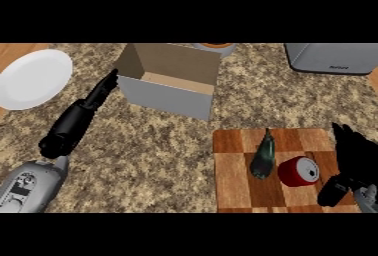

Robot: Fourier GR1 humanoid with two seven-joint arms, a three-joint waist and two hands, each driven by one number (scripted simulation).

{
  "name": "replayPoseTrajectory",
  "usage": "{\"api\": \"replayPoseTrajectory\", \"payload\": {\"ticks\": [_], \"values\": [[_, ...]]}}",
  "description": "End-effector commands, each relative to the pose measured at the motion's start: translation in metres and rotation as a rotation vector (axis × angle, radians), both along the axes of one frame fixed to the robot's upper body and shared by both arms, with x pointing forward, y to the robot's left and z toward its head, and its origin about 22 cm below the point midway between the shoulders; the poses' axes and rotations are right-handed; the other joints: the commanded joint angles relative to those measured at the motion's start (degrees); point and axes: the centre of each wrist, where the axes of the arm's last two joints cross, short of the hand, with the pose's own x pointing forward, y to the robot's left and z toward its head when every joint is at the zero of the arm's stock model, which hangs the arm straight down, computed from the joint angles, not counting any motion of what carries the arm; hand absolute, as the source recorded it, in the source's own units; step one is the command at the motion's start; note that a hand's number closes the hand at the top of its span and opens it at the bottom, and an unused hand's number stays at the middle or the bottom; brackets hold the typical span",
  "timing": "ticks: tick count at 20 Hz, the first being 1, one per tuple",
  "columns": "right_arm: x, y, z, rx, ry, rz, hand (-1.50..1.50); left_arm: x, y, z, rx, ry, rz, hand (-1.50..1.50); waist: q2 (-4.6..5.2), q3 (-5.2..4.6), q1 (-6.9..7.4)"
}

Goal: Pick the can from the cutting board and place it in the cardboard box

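Note:
A red can [298, 171] lies on its side on the wooden cutting board [236, 185] at the lower right, its silver top facing right. Just to the can's right is my right hand [356, 155], fingers straight and pointing up the picture, apart from the can. The open cardboard box [171, 82] stands at the upper middle of the counter. My left hand [100, 92] is stretched out with straight fingers, its tips beside the box's left wall.
A dark green vegetable [263, 156] lies on the board just left of the can. A white plate [33, 78] sits at the far left. A grey appliance [331, 58] stands at the upper right, and a round container [215, 48] shows behind the box.

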Motion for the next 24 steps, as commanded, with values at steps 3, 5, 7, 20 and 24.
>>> {"api": "replayPoseTrajectory", "payload": {"ticks": [3, 5, 7, 20, 24], "values": [[0.022, 0.025, -0.020, -0.123, 0.081, -0.181, -1.50, -0.004, 0.013, -0.002, 0.005, 0.009, 0.022, 0.00, -0.51, 0.10, -0.90], [0.024, 0.034, -0.026, -0.130, 0.087, -0.168, -1.50, 0.001, 0.015, 0.005, -0.013, 0.019, 0.020, 0.00, -0.61, 0.15, -1.88], [0.027, 0.046, -0.027, -0.089, 0.074, -0.158, -1.50, -0.001, 0.027, -0.001, -0.004, 0.027, 0.034, 0.00, -0.74, 0.19, -2.65], [0.047, 0.068, -0.055, -0.148, 0.117, -0.201, -1.50, -0.009, 0.016, -0.014, -0.020, 0.033, 0.061, 0.00, -0.77, 0.30, -3.59], [0.045, 0.079, -0.059, -0.108, 0.110, -0.211, -1.50, -0.018, 0.020, -0.007, -0.006, 0.027, 0.052, 0.00, -1.00, 0.34, -3.25]]}}
